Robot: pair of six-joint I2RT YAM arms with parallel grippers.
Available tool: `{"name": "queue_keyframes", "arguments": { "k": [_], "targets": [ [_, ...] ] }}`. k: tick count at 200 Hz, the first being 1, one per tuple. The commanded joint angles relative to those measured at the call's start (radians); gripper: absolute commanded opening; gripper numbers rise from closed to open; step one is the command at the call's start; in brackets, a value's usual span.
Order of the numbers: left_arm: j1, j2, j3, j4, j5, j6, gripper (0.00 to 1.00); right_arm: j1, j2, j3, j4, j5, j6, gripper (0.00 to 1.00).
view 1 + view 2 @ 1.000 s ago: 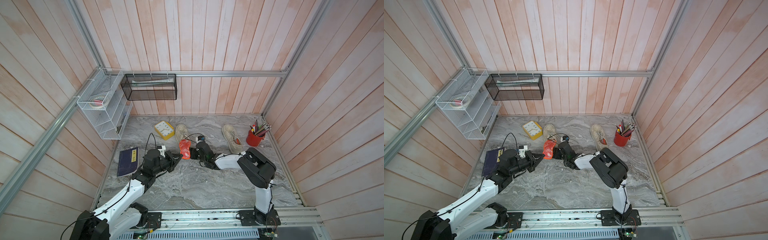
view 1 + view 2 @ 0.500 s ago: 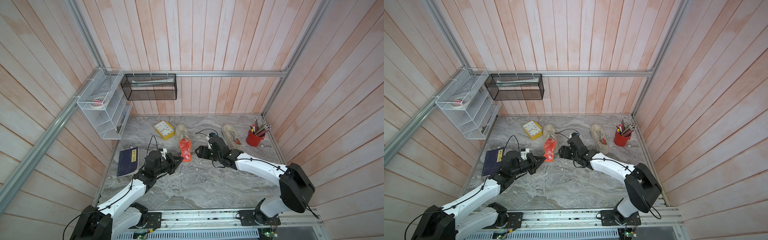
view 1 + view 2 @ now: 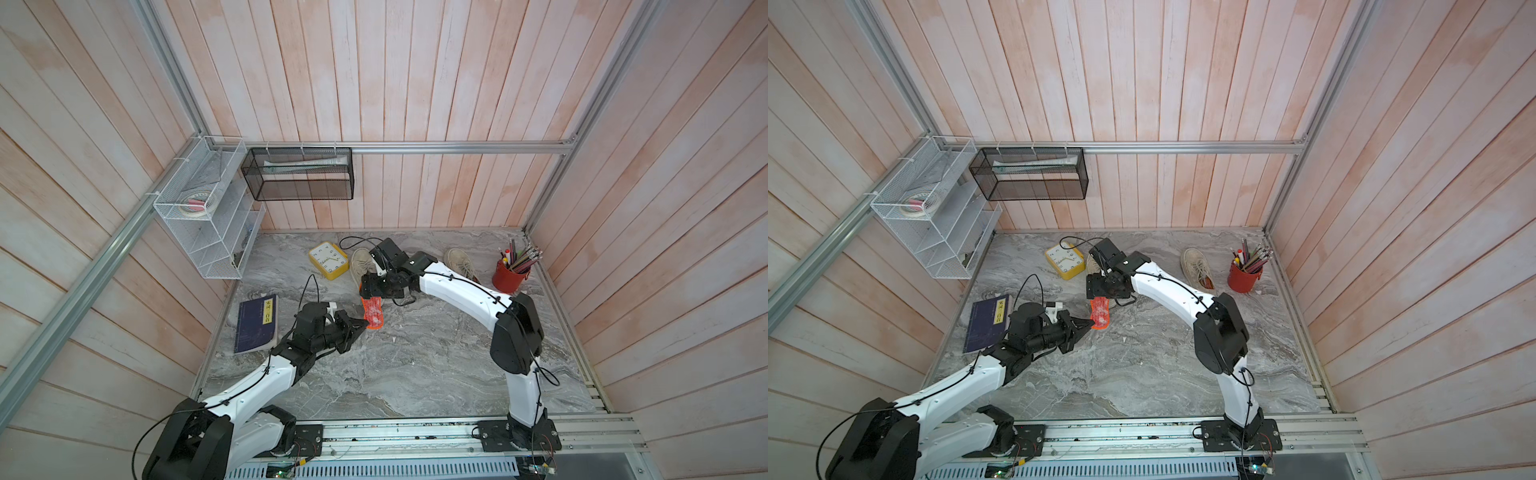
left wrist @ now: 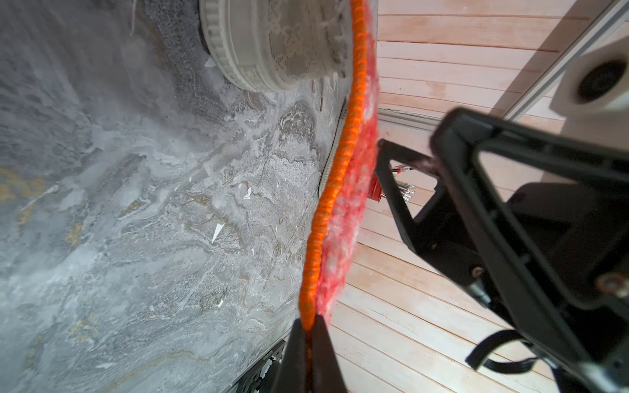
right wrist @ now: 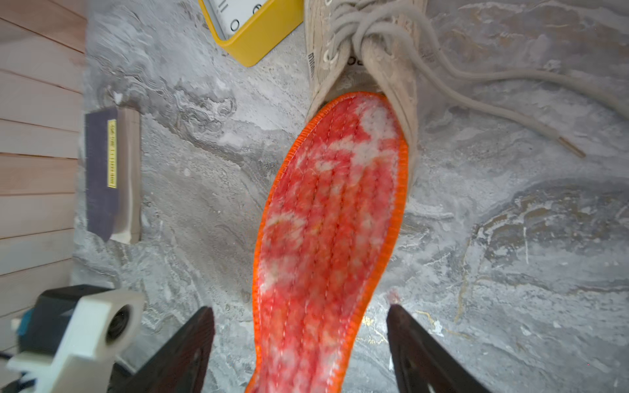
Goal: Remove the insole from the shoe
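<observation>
Orange stitched edge of the insole [image 5: 326,238], heel end, is pinched in our left gripper [image 4: 308,326]. Its jaws are closed right down on the trim. That contact is the one nearest the near edge of the marble-look table [image 3: 415,365], left of centre. A blue book [image 3: 257,324] lies flat by the left edge, not involved.

Farther in, the insole runs from that pinch toward the shoe [image 5: 340,61] and looks clear of the table. Most of its length is out. The toe end sits tucked in the shoe's mouth, under the laces.

Our right gripper [image 5: 299,309] hovers over the insole's mid-length, jaws wide apart on either side, touching nothing we can see and holding nothing.

The shoe sits near the far edge, with a yellow clock [image 3: 328,259] just beside it on the left-edge side. A second shoe [image 3: 459,262] and a red pencil cup [image 3: 508,277] are toward the far right corner, side by side.

Our read: mid-extraction, last stretch. Next, the left gripper lets go of the heel and the right gripper takes over the insole. The shoe is unpinned and probably light, so we expect it to drag.
</observation>
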Motion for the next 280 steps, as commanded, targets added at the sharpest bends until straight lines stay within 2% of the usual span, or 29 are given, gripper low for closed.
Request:
{"name": "queue_keyframes", "arguments": {
  "k": [1, 25, 71, 133, 162, 173, 183, 203, 221, 248, 280],
  "targets": [
    [-0.005, 0.004, 0.017, 0.010, 0.017, 0.025, 0.00, 0.019, 0.072, 0.145, -0.244, 0.109, -0.080, 0.82],
    [-0.005, 0.000, 0.017, 0.012, 0.008, 0.024, 0.00, 0.033, 0.142, 0.249, -0.310, 0.135, -0.080, 0.82],
    [-0.005, 0.004, 0.015, 0.015, 0.012, 0.024, 0.00, 0.041, 0.226, 0.331, -0.322, 0.109, -0.066, 0.80],
    [-0.007, -0.010, 0.017, -0.002, 0.012, 0.031, 0.00, 0.038, 0.269, 0.399, -0.344, 0.094, -0.044, 0.57],
    [-0.006, -0.015, 0.017, -0.005, 0.014, 0.036, 0.00, 0.038, 0.256, 0.399, -0.351, 0.090, -0.039, 0.40],
    [-0.007, -0.017, 0.018, -0.012, 0.011, 0.038, 0.06, 0.038, 0.245, 0.394, -0.351, 0.086, -0.036, 0.33],
    [-0.007, -0.022, 0.020, -0.020, 0.005, 0.043, 0.15, 0.040, 0.233, 0.387, -0.350, 0.077, -0.033, 0.29],
    [-0.006, -0.045, 0.049, -0.089, -0.036, 0.078, 0.39, 0.040, 0.192, 0.359, -0.345, 0.069, -0.030, 0.27],
    [-0.003, -0.081, 0.078, -0.176, -0.099, 0.113, 0.50, 0.042, 0.122, 0.296, -0.324, 0.074, -0.026, 0.26],
    [0.001, -0.128, 0.127, -0.321, -0.215, 0.182, 0.54, 0.048, -0.029, 0.131, -0.278, 0.090, -0.019, 0.26],
    [0.004, -0.121, 0.222, -0.455, -0.347, 0.347, 0.54, 0.067, -0.280, -0.234, -0.155, 0.099, 0.016, 0.26]
  ]
}}
